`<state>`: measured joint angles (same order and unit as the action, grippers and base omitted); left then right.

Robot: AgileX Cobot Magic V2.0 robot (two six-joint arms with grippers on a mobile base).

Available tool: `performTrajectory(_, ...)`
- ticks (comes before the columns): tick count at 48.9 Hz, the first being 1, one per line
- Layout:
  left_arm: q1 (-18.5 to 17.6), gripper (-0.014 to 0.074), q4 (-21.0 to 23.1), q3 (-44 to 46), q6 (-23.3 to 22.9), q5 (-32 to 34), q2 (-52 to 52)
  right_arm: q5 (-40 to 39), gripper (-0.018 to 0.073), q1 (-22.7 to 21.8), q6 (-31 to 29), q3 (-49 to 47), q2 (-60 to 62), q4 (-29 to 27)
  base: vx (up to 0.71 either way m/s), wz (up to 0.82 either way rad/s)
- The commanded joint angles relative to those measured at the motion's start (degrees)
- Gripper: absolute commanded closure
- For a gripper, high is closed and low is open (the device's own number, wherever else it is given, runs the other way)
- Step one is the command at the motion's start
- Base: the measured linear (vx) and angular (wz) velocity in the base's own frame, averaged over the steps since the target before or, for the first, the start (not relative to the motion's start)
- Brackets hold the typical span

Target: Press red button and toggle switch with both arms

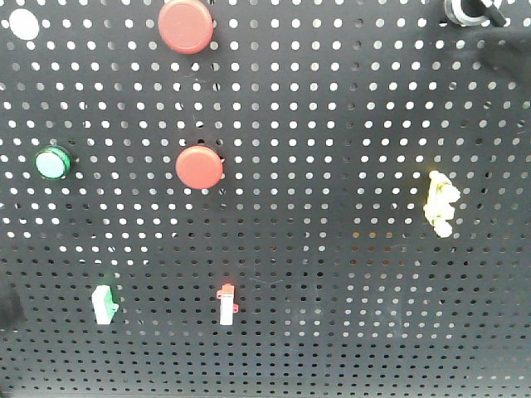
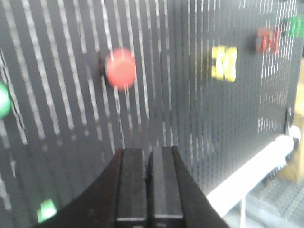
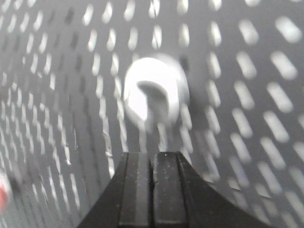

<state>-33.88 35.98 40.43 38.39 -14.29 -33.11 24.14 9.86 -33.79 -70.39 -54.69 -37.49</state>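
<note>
We face one pegboard (image 1: 332, 249) three ways.
Front view square-on; wrist views oblique, right nearest; left shares the yellow switch (image 1: 439, 204) (image 2: 223, 63).

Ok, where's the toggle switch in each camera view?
Exterior front: toggle switch at top right edge, partly cut off.
Left wrist: not in it.
Right wrist: toggle switch at centre, a blurred bright ring.
Shared landmark: the perforated black board.
</note>
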Motion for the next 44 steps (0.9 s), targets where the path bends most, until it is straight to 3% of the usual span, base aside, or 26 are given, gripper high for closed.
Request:
performTrajectory(1, 0.04, 0.0594, 0.69, -1.54, -0.36, 4.01, 1.57, -6.61, 0.0562, -0.37, -2.04, 5.12, 6.05, 1.46, 0.00, 0.00)
performTrajectory(13, 0.04, 0.0594, 0.69, -13.55, -0.36, 2.24, 13.02, -9.29, 0.0562, -0.37, -7.72, 29.54, 27.53, 1.55, 0.00, 0.00)
performTrajectory(23, 0.04, 0.0594, -0.41, -21.19, 0.20, 3.24, 20.45, -11.72, 0.0562, -0.37, -7.88, 44.53, 44.40, 1.55, 0.00, 0.00)
performTrajectory(30, 0.04, 0.0594, -1.83, -24.19, 0.14, 6.44, 20.52, -17.21, 0.0562, -0.37, -7.82, 49.29, 48.93, 1.38, 0.00, 0.00)
performTrajectory(44, 0.04, 0.0594, -1.83, -25.33, 0.14, 4.99, 20.52, -16.38, 0.0562, -0.37, -7.53, 52.16, 49.51, 0.85, 0.00, 0.00)
